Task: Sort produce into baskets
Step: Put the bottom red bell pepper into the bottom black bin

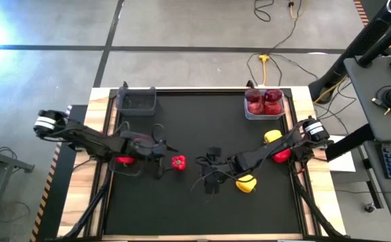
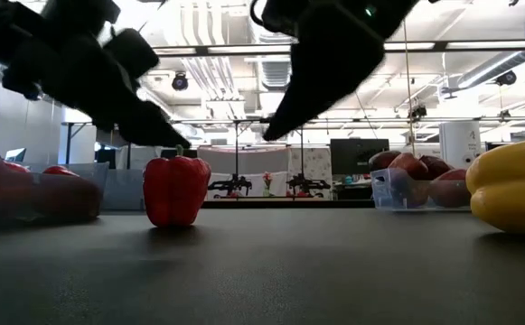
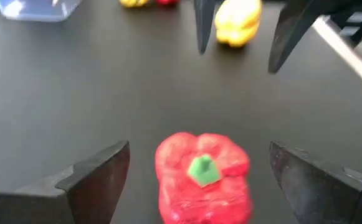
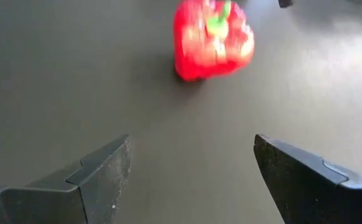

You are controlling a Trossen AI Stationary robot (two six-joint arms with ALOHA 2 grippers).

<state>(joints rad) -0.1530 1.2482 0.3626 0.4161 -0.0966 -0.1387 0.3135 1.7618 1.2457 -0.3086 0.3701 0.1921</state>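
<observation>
One red pepper (image 1: 178, 162) stands mid-mat between the wide-open left gripper (image 1: 166, 150) and wide-open right gripper (image 1: 207, 170). Two yellow peppers (image 1: 246, 183) lie right; about four maroon fruits fill the clear bin (image 1: 250, 113).

Red peppers (image 1: 178, 162): three. Yellow peppers (image 1: 246, 183): two. Maroon fruits (image 1: 272, 96): about four. Baskets (image 1: 136, 101): two.

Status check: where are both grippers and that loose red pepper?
Left gripper open, straddling red pepper, not gripping. Right gripper open, empty, mid-mat facing it. Pepper between.
</observation>
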